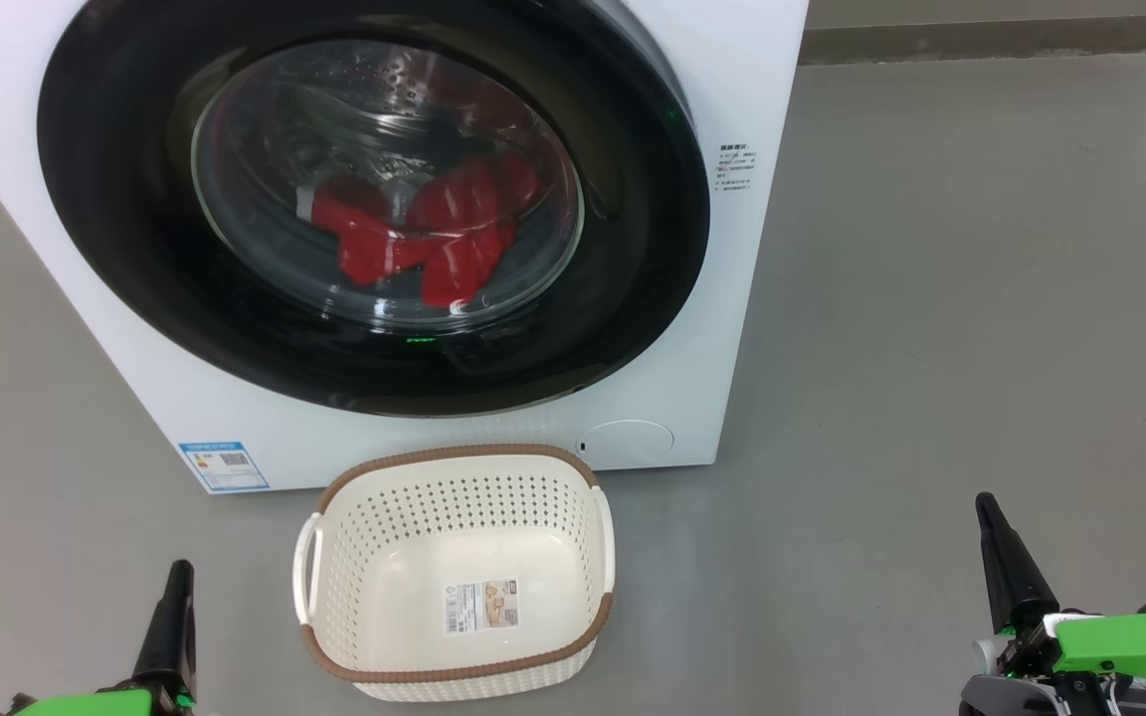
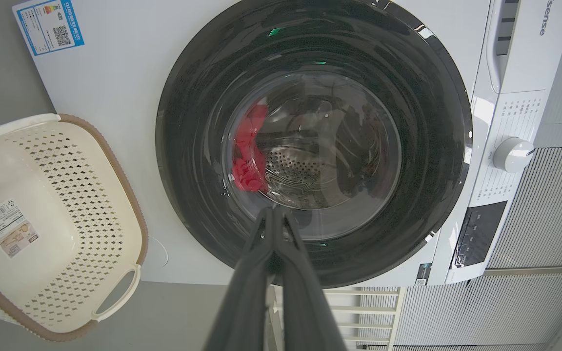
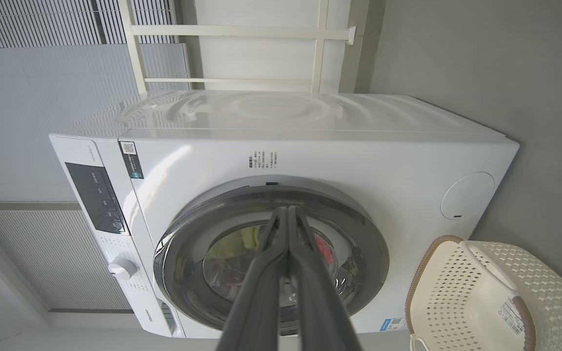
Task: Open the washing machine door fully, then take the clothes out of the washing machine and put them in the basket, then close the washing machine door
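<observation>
**Head, left wrist and right wrist views — starting layout, all positions referred to the washing machine.**

You are facing the washing machine (image 1: pixel 265 438), a white front-loader standing on a grey floor (image 1: pixel 931 298). The washing machine door (image 1: pixel 115 199) sits slightly open at the front of the washing machine, its glossy black rim encircling the clear glass bowl. Through that glass you can see the clothes (image 1: pixel 414 239): bright red fabric lying inside the washing machine, low in the steel drum, with a patch of pale trim at their left edge.

The basket (image 1: pixel 454 452) stands on the floor just in front of the washing machine, below the door and near the machine's base; whether its brown rim touches the white front panel you cannot tell. Only 1 paper label (image 1: pixel 480 607) lies on its bottom. A small blue label (image 1: pixel 223 465) marks the lower left corner of the washing machine, and a round cover (image 1: pixel 626 440) marks its lower right corner. In the left wrist view a white control knob (image 2: pixel 512 154) sits on the panel above the door.

Your left end effector (image 1: pixel 178 577) is well in front of the washing machine, out from its lower left corner — its 2 dark fingers pressed together, gripping nothing. Your right end effector (image 1: pixel 987 512) is also well in front, out beyond the lower right corner, likewise fully closed and empty. Both point towards the washing machine, apart from the door and the basket.
</observation>
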You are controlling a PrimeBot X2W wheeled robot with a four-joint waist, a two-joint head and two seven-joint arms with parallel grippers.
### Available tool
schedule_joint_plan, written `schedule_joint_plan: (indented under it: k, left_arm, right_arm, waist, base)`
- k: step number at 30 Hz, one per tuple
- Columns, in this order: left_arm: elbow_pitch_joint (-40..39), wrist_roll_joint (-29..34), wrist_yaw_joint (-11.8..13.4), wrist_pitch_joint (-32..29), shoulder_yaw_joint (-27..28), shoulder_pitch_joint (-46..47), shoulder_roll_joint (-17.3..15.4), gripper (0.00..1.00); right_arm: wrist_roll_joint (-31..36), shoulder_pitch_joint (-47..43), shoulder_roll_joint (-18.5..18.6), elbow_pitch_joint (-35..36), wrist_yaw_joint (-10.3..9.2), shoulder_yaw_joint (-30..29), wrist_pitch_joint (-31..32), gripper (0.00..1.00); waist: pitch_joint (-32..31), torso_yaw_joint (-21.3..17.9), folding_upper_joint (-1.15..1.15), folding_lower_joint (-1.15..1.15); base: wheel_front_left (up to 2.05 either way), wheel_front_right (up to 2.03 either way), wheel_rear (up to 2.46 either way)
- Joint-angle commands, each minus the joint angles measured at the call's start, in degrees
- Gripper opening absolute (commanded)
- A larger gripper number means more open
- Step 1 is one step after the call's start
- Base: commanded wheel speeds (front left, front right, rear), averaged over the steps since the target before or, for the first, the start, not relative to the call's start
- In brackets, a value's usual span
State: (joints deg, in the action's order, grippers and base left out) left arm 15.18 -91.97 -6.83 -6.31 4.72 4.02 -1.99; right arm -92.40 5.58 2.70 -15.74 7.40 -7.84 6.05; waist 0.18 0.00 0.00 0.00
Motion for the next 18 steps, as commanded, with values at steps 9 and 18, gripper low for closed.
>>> schedule_joint_plan:
  k: [9,18]
  left_arm:
    - [-1.15,-0.21,-0.66,-0.16,1.78,2.17,-0.88,0.00]
    - [-1.15,-0.21,-0.66,-0.16,1.78,2.16,-0.88,0.00]
  right_arm:
    - [0.22,0.60,0.18,1.72,0.09,1.34,0.42,0.00]
    - [0.22,0.60,0.18,1.72,0.09,1.34,0.42,0.00]
  waist:
    - [0.00,0.00,0.00,0.00]
    - [0.00,0.00,0.00,0.00]
  base:
    - [0.00,0.00,0.00]
    - [0.00,0.00,0.00]
